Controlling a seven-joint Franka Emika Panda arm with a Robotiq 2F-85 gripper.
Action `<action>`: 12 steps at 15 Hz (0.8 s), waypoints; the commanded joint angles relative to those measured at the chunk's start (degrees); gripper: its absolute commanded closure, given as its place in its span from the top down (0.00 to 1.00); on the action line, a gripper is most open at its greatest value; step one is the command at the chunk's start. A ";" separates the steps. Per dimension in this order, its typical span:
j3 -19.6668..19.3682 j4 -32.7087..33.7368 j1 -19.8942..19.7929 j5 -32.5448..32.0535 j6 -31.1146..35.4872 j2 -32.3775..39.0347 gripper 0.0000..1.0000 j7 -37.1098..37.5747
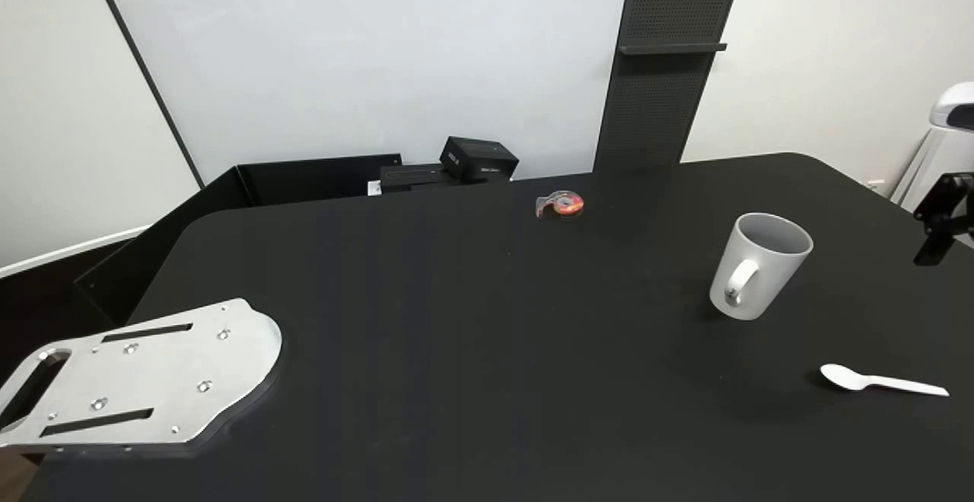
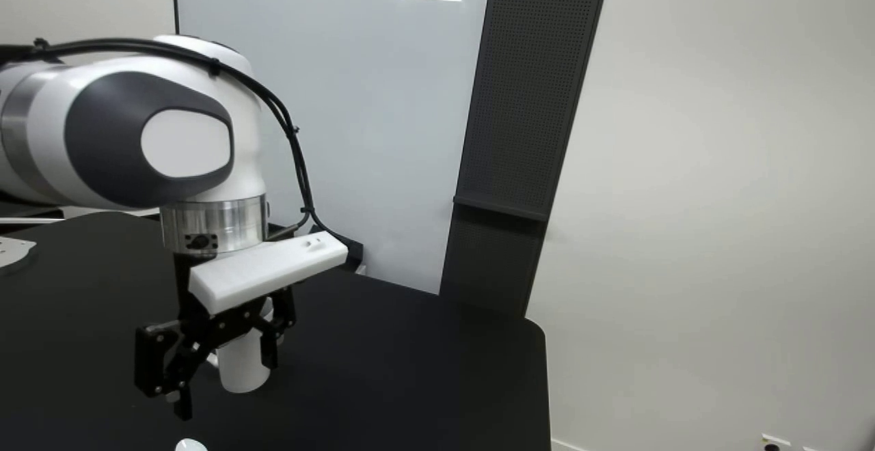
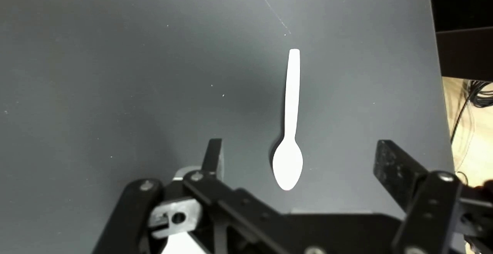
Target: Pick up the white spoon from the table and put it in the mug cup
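The white spoon (image 1: 846,377) lies flat on the black table (image 1: 494,350), in front of the mug cup (image 1: 765,274). Only the spoon's tip (image 2: 190,445) shows at the bottom of an exterior view. In the wrist view the whole spoon (image 3: 287,165) shows, its bowl toward the gripper. My gripper (image 3: 300,145) is open and empty, its fingers on either side of the spoon's bowl in this view. The gripper (image 2: 226,386) hangs above the table and partly hides the mug (image 2: 243,367). The mug stands upright, its handle toward the camera in an exterior view.
A large white perforated plate (image 1: 160,380) lies at the table's left end. A red tape dispenser (image 1: 564,204) sits near the back edge. Black boxes (image 1: 478,160) stand behind the table. The table's edge (image 3: 439,69) runs along the right of the wrist view.
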 commanded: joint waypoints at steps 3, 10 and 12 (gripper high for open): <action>0.81 -1.01 -0.37 -3.09 5.89 3.57 1.00 -0.93; 2.09 -1.86 -0.63 -2.56 10.25 6.98 1.00 0.25; 3.07 -2.56 -0.94 -0.54 11.58 7.53 1.00 -0.11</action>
